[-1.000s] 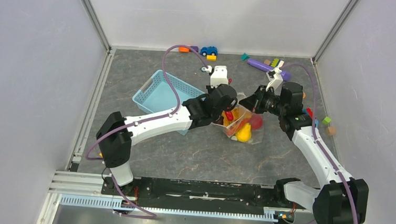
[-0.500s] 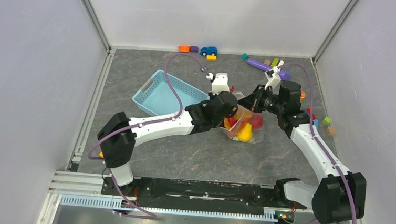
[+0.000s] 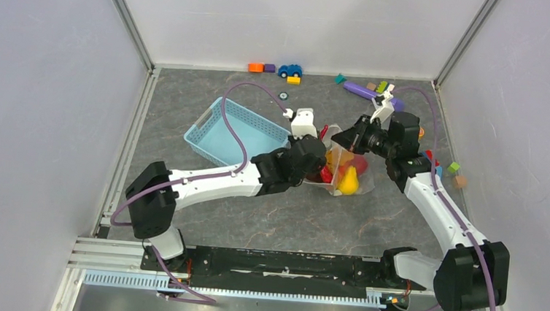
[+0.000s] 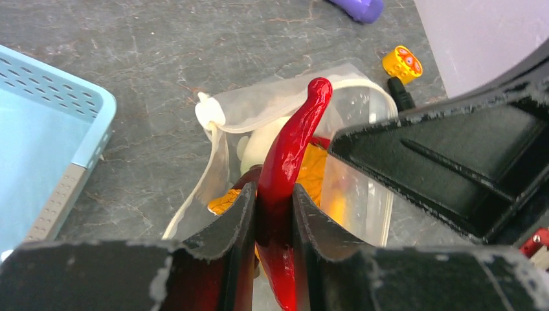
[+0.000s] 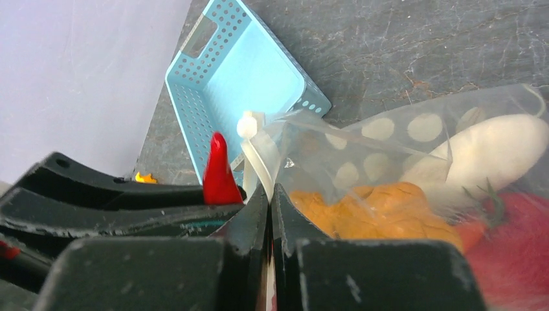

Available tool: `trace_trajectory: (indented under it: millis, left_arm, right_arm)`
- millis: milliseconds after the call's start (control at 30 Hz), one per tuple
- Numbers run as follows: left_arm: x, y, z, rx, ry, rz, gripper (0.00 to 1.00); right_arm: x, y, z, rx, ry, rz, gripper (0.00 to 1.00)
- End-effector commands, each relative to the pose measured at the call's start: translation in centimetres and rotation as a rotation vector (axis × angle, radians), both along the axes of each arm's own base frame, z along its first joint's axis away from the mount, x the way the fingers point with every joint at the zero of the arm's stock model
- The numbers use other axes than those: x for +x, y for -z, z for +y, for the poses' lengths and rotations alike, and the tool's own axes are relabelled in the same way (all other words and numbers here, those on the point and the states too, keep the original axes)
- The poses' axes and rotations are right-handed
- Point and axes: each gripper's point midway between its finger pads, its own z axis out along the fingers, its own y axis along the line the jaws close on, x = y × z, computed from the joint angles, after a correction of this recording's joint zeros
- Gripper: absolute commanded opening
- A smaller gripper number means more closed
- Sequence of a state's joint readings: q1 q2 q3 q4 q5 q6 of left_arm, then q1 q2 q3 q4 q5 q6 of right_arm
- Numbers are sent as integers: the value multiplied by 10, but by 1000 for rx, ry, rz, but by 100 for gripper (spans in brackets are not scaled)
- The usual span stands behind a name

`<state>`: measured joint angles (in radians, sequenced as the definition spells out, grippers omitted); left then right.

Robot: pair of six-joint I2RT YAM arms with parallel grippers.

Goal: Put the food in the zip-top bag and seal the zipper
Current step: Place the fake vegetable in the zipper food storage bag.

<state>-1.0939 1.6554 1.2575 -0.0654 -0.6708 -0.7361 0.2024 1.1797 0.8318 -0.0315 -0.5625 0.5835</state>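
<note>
I see the grey table (image 3: pixel 253 220) under everything, and on it the light-blue basket (image 3: pixel 226 134), which lies off to the left of my left fingers and beyond the tips of my right ones. Next down in size is the clear dotted bag (image 5: pixel 401 129), lying between the two grippers with its mouth standing open just past my left fingertips. My right gripper (image 5: pixel 270 201) has its fingers pressed all the way together on the rim of the bag at the mouth, and the plastic runs away from the fingertips to the right. My left gripper (image 4: pixel 272 201) is closed partway, its two fingers clamped on the lower half of a red chili (image 4: pixel 294 136). The chili stands up between them, and its curved tip reaches past the fingertips, over the bag's open mouth. Inside the bag, beyond my right fingertips, lie a white radish (image 5: pixel 479 149), a lumpy orange piece (image 5: pixel 375 207) nearest the fingers and a red tomato (image 5: pixel 511 253) at the far right, with a yellow pear (image 3: pixel 348 181) showing from above. The zipper (image 5: pixel 259 155) is a pale strip that drops straight into my right fingers. Its small white slider (image 5: pixel 249 123) sits just above those fingertips, close beside the chili's tip.
</note>
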Motion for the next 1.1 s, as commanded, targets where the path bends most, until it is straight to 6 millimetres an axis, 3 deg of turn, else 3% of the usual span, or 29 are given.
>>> trace_trajectory:
  millis: [0, 333, 833, 1067]
  left_arm:
    - [-17, -21, -13, -95, 56, -37, 8]
    - [-42, -3, -29, -83, 199, -51, 6]
    - [-7, 17, -17, 153, -22, 59, 11]
    - [6, 12, -14, 120, -76, 81, 18]
  right_arm:
    - [10, -38, -5, 41, 59, -114, 5]
    - [2, -38, -8, 56, 76, -108, 5]
    - [-22, -65, -2, 44, -37, -262, 6]
    - [-36, -49, 5, 41, -117, -221, 6]
